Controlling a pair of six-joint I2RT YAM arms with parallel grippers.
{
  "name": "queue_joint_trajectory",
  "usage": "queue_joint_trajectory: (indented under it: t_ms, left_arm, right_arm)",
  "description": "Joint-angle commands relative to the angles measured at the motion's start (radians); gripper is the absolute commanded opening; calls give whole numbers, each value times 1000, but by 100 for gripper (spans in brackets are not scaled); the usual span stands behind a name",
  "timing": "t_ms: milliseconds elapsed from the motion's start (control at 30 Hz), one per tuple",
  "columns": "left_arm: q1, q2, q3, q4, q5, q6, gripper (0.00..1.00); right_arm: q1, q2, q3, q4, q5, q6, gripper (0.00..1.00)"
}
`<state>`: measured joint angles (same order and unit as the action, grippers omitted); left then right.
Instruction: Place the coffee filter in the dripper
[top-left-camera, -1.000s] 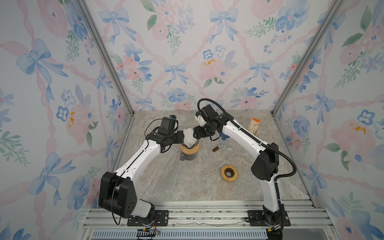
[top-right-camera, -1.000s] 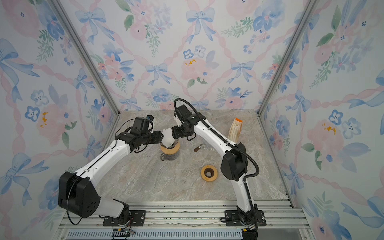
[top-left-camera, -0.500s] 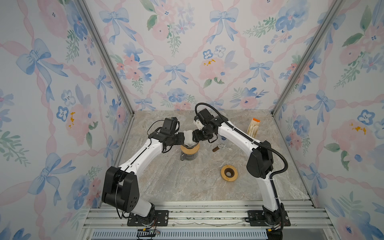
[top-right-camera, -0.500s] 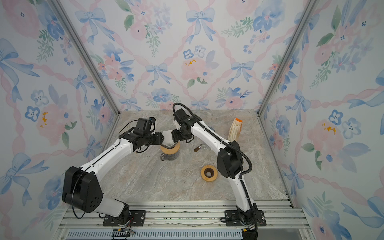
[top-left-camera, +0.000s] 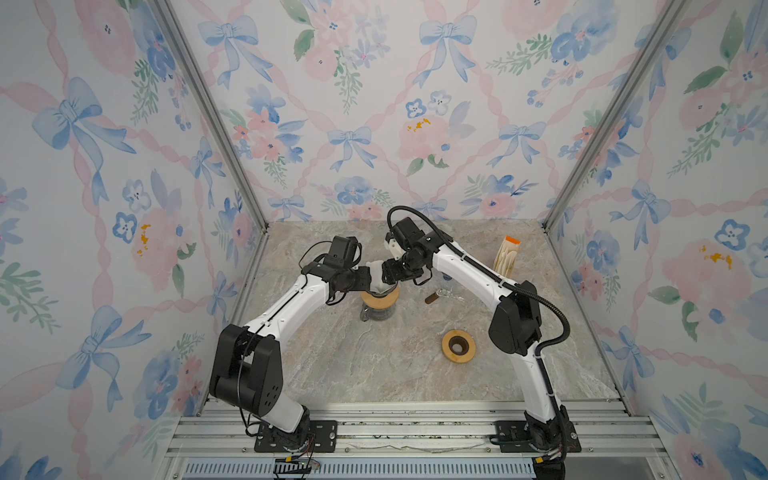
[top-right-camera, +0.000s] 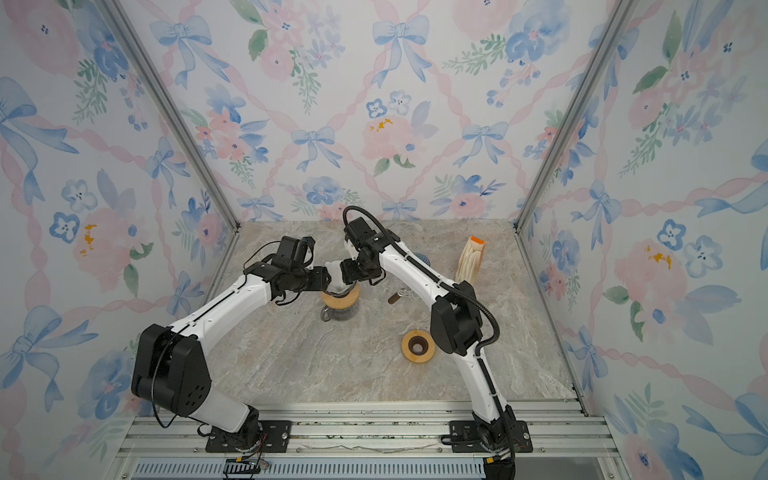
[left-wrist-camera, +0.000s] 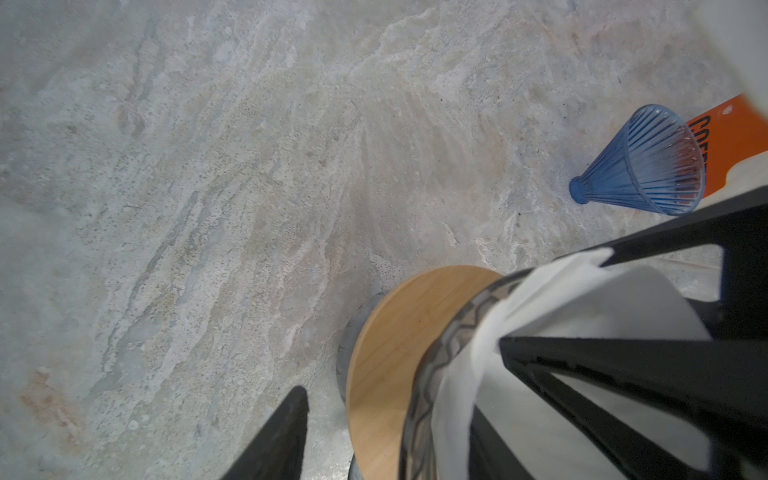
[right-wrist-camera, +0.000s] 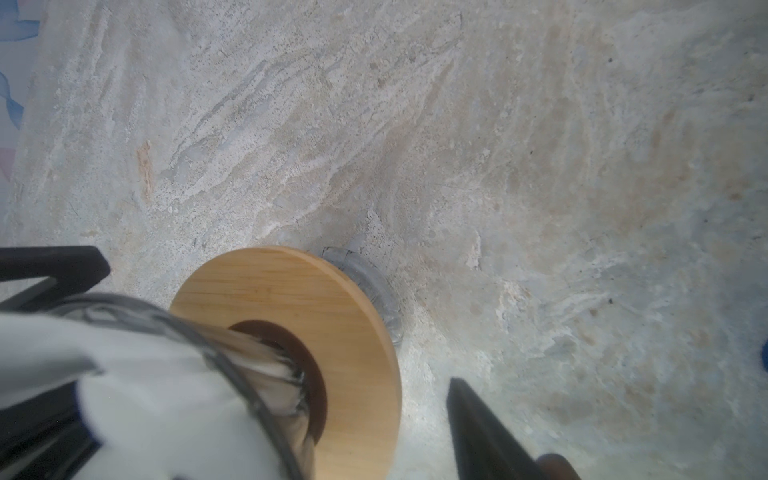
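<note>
Coffee filter (top-left-camera: 376, 277), white paper, stands in the mouth of the dripper (top-left-camera: 379, 296). The dripper is a clear cone in a wooden collar (right-wrist-camera: 291, 291), set on a glass carafe (top-left-camera: 377, 312). It stands near the middle of the table (top-left-camera: 374, 374), a little toward the back and left edges. The paper's upper part rises crumpled above the rim, so it looks not fully seated.

The left pincer (top-left-camera: 365, 281) and right pincer (top-left-camera: 390, 272) meet over it from opposite sides. Each is partly open and clamps nothing. In each wrist view one finger lies against the paper and the other hangs free outside the collar. The filter sits between the two pincers, touching both.

To finish well, I judge the inner fingers should press the paper gently down and outward against the cone wall. The pressure should be even on both sides, without tearing the paper or tipping the carafe, and then the fingers should lift straight up.
</note>
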<state>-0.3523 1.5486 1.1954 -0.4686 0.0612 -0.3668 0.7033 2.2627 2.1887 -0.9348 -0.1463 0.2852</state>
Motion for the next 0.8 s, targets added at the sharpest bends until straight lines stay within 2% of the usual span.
queue_joint_trajectory:
  t_ms: [0,533,767]
  left_arm:
    - [-7,16,26,3,15,20,56]
    - [-7,27,-8,1,-41,26,55]
    - [-6,26,-11,1,-49,28,55]
  right_arm:
    - [9,36,43,-47,3,8,67]
    - [2,28,22,-78,64,-22,66]
    - [2,-20,-31,-23,44,-30,66]
